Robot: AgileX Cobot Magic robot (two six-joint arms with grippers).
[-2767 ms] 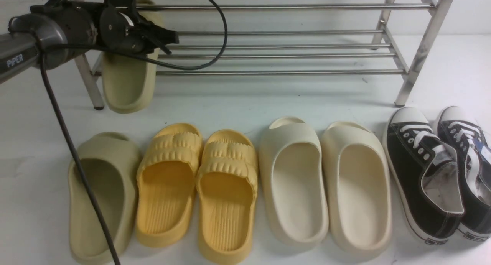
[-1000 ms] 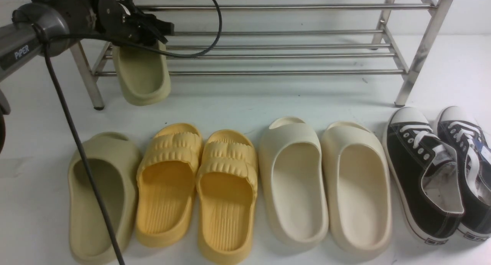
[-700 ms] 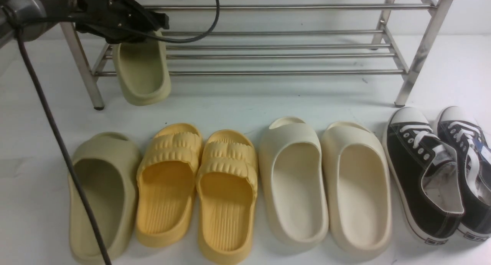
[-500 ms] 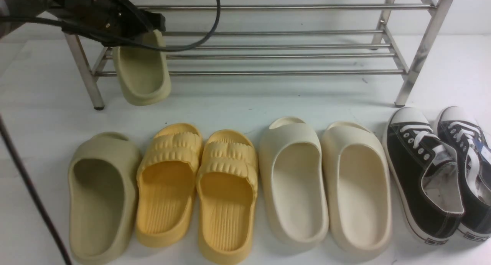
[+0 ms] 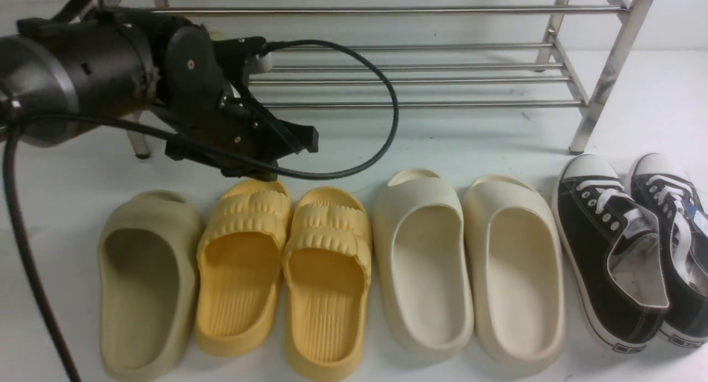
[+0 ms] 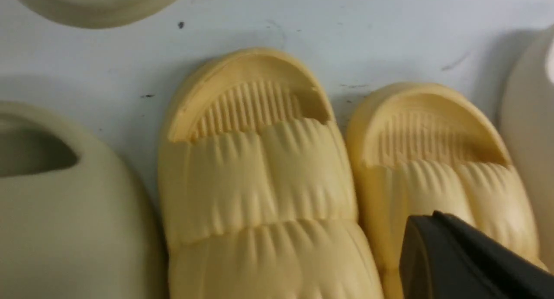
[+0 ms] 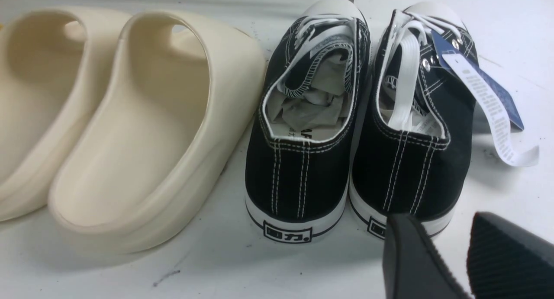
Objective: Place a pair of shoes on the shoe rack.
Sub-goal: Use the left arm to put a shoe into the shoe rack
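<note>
One olive-khaki slipper (image 5: 146, 285) lies flat on the white floor (image 5: 498, 144) in front of the shoe rack (image 5: 420, 81). It sits off the rack's left end and well apart from it, toe toward the rack. A second olive-khaki piece (image 6: 95, 4) shows only as a rounded end in the left wrist view, on the rack side of the floor shoes. Whether it sits on the rack cannot be told, since the left arm covers that end of the rack in the front view.

The left gripper (image 5: 307, 140) hangs in front of the rack's left end, just above the toes of the yellow ribbed slides (image 5: 238, 271). Its jaws are pressed together and grip nothing. A black cable (image 5: 387, 122) loops from it across the lower rods.

The row in front of the rack runs on toward its right end with the cream slides (image 5: 420, 266) and then the black canvas sneakers (image 5: 614, 249), which lie just off the right front leg. The right gripper (image 7: 454, 223) shows only in its own wrist view, behind the sneakers' heels on the side away from the rack. Its jaws stand apart and are empty.
</note>
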